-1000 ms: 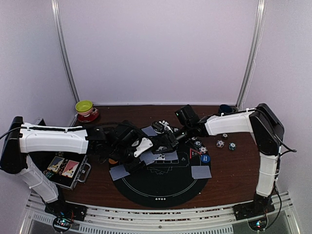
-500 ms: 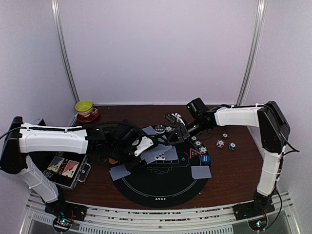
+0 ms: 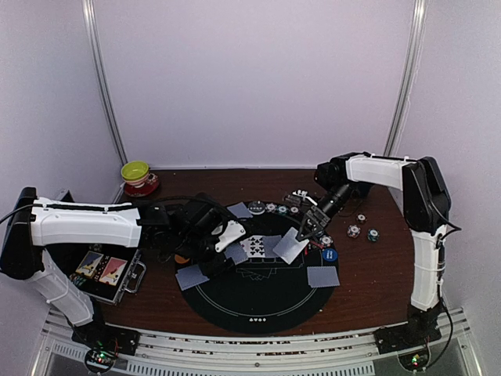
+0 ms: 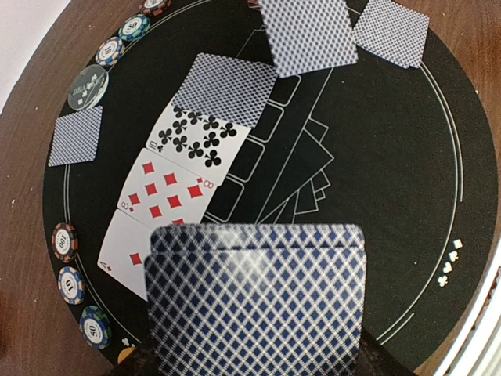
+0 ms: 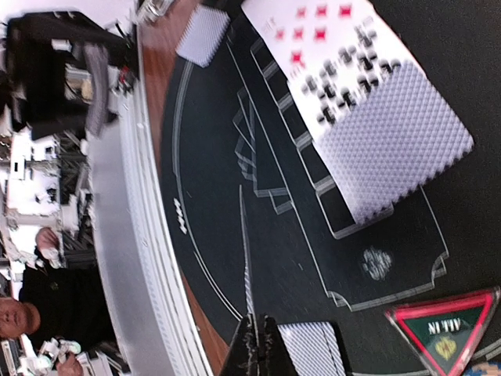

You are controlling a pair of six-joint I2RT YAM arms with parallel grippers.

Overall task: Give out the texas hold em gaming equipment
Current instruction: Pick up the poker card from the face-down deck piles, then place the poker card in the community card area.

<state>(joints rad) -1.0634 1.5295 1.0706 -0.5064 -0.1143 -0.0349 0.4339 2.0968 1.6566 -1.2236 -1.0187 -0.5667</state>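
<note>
Right gripper (image 3: 306,229) pinched shut on one card (image 3: 290,247), card hanging below my fingertips over mat (image 3: 258,305). Thin edge grip: card may swing or slip and land skewed on card row (image 4: 184,157) alongside. Left gripper (image 3: 221,244) clamps deck (image 4: 254,301).

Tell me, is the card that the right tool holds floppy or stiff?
Probably bendy but springy: the card looks paper-thin edge-on in the right wrist view, yet sticks out straight from the right tool. Likely very light, since a pinch at one edge holds it.
</note>
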